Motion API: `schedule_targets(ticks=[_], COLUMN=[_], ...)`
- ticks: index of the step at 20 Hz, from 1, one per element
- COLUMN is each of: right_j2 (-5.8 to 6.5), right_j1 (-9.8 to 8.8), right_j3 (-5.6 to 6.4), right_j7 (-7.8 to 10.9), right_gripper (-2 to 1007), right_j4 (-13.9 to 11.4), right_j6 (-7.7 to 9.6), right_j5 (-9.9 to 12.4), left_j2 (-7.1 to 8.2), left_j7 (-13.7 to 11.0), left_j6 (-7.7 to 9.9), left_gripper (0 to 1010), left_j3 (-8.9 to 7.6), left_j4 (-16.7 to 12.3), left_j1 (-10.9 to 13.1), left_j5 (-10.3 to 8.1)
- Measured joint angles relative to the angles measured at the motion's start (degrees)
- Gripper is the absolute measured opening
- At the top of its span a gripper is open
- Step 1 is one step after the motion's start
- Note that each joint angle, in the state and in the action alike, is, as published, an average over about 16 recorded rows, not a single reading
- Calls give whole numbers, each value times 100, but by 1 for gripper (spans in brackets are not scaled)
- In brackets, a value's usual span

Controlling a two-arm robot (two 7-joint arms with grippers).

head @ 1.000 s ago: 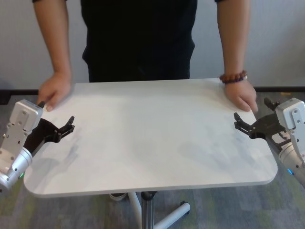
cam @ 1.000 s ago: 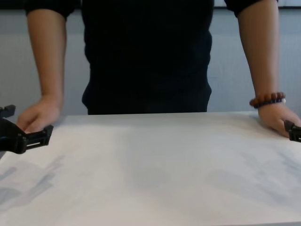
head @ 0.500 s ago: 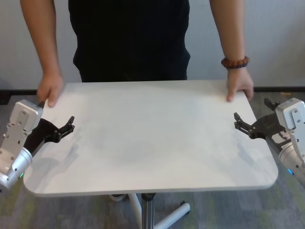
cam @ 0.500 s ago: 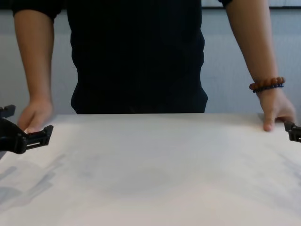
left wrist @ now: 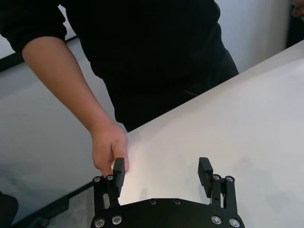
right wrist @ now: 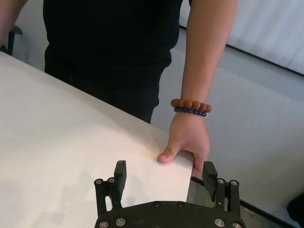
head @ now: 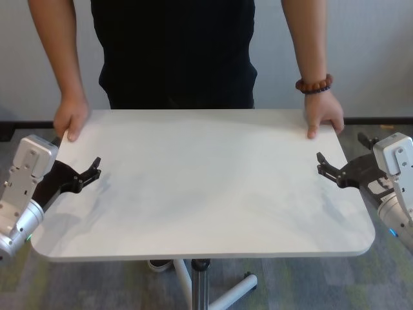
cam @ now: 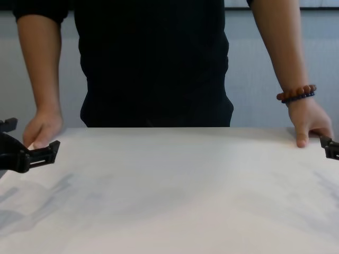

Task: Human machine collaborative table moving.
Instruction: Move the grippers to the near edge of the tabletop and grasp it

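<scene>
The white table (head: 206,187) stands in front of me on its silver leg (head: 201,284). The human (head: 174,51), in a black top, stands at the far side with one hand (head: 70,119) on the far left corner and the other hand (head: 324,116), wearing a bead bracelet (head: 314,84), on the far right corner. My left gripper (head: 89,173) is open at the table's left edge, close to that hand; the left wrist view shows its fingers (left wrist: 118,171) spread wide. My right gripper (head: 324,166) is open at the right edge, its fingers (right wrist: 209,175) spread just short of the braceleted hand (right wrist: 186,137).
The table's base foot (head: 235,294) sticks out over grey carpet below the near edge. A pale wall with a dark skirting (head: 13,126) runs behind the human. Both my forearms flank the tabletop's sides.
The human has shifted left and kept both hands at the table's far corners. The table's near edge has turned slightly, its left end farther away and its right end nearer. My grippers have not moved.
</scene>
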Motion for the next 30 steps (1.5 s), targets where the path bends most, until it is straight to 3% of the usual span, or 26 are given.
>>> schedule_targets(ticks=[30], right_j2=[0], right_j1=[0], right_j3=[0], right_j7=[0], right_gripper=[1003], right_j4=[0], right_j6=[0], right_j5=[0], left_j2=[0], left_j7=[0], left_j6=[0], left_gripper=[997], left_j3=[0], left_j4=[0], left_j1=[0], left_j5=[0])
